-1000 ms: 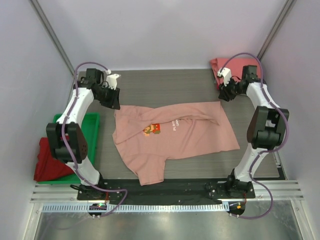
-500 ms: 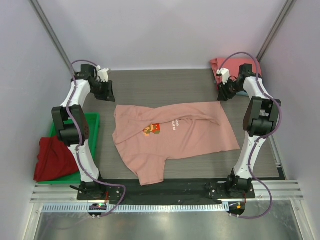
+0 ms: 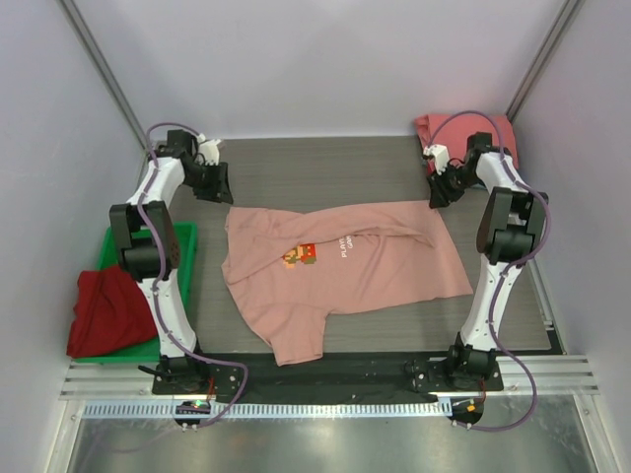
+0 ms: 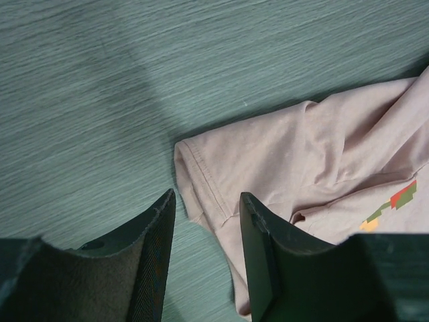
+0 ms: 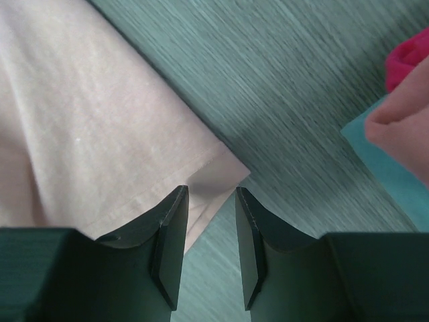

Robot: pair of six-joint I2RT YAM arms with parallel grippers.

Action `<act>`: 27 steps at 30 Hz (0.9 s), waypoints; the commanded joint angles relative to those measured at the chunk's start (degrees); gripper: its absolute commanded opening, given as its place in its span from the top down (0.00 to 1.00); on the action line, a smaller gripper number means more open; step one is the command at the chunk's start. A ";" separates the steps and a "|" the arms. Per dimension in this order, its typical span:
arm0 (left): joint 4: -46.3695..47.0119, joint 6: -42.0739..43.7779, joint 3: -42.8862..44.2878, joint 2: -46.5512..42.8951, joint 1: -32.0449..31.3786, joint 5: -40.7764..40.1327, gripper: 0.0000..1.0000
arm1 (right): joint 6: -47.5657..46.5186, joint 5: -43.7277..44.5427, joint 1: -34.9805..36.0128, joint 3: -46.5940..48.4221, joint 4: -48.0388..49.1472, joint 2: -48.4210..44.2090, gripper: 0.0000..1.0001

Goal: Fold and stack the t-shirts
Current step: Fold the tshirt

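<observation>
Overhead, your dusty-pink t-shirt (image 3: 365,266) lies flat mid-table, its long axis left to right, sleeves left and hem right. The wrist views show the jaws: the left gripper (image 3: 219,190) is spread over a sleeve cuff, and the right gripper (image 3: 437,196) is parted over a hem corner, neither pinching. The grey wood-grain table (image 3: 325,168) has pale walls around it.

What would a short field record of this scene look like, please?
Pink tee: spread on table, print up
Left pincer: open, above a sleeve corner
Right pincer: open, above a bottom hem corner
Coral tee: far right corner of table
Dark red tee: on green tray, left side
</observation>
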 commanded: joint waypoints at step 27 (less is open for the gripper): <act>0.41 1.42 -0.12 -0.91 -3.07 -2.31 0.56 | -0.71 -4.52 -1.60 10.08 -8.86 3.61 0.77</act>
